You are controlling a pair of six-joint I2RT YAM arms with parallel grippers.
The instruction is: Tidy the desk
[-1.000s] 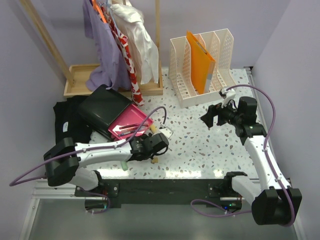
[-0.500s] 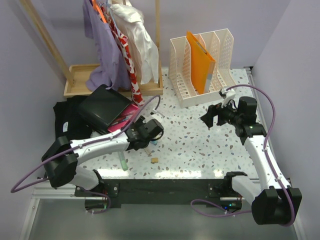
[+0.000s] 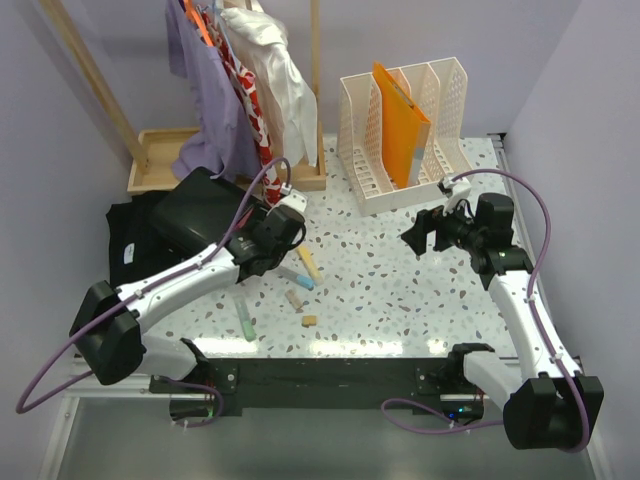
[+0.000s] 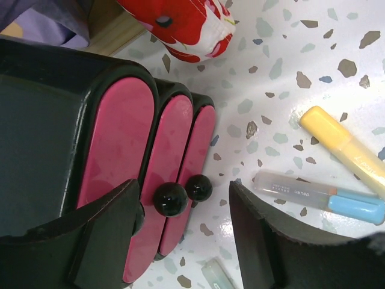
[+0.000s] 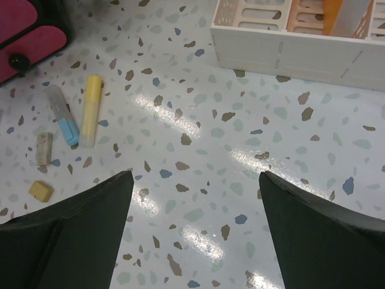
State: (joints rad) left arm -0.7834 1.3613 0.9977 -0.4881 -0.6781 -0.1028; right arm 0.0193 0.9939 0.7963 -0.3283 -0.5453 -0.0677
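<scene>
The desk lies flat under both arms, its black edge nearest; a tan block and a green pen lie by that edge; farther on, a yellow pen and a blue pen lie side by side; the left gripper is spread wide, holding nothing, facing the pink drawers; the right gripper is spread wide too, over bare desk; the white file rack stands at the back.

White arm links, black joints, purple cables, black tool fingers
</scene>
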